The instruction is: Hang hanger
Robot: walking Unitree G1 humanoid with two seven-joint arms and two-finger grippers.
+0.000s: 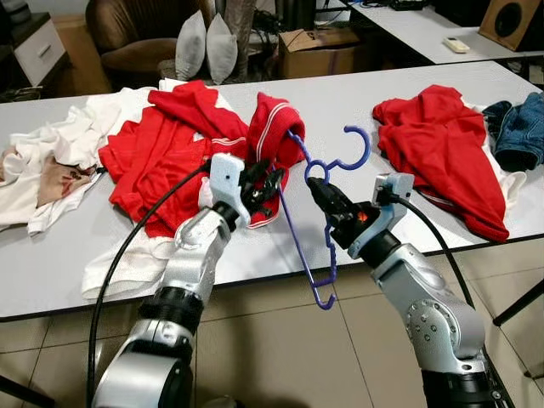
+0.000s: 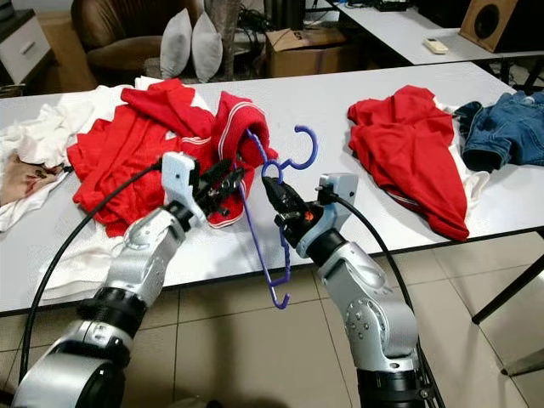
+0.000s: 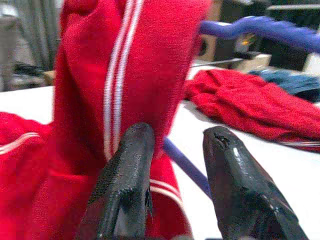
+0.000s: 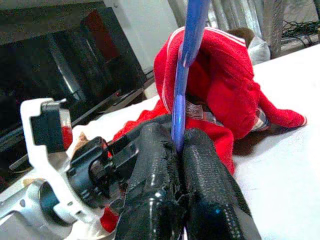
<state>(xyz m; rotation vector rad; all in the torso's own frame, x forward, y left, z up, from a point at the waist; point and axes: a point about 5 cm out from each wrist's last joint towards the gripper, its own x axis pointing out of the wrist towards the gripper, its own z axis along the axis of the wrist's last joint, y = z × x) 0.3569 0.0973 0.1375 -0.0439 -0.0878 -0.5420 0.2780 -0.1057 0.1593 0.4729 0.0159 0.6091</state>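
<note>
Two black fingers [image 4: 200,185] of the right gripper [image 1: 320,192] pinch the blue hanger [image 1: 327,223] (the right wrist view shows them clamped on its rod). The left gripper [image 1: 270,183] stands parted beside the red striped shirt [image 1: 270,136], draped on the hanger's far arm. Farther along the white table [image 1: 340,93] lie another red garment [image 1: 442,144] and jeans [image 1: 518,127].

A white table [image 1: 340,110] carries red garments [image 1: 438,140], white clothes [image 1: 72,140] and jeans [image 1: 520,127].
</note>
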